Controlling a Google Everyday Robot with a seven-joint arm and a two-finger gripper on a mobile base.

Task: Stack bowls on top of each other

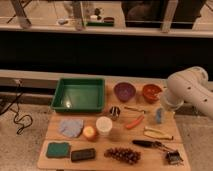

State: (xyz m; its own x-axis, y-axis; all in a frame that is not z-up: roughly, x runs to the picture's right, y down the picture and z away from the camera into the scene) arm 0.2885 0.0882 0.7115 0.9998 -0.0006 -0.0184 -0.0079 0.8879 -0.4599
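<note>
I see the purple bowl and the orange-red bowl, both upright, mouths up, side by side, not stacked, just right of frame centre.

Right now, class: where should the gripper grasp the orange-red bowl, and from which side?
Probably the rim of the orange-red bowl, from above, on the side away from the purple bowl: it sits upright, mouth open. The gripper is in view at the end of the arm, right.
</note>
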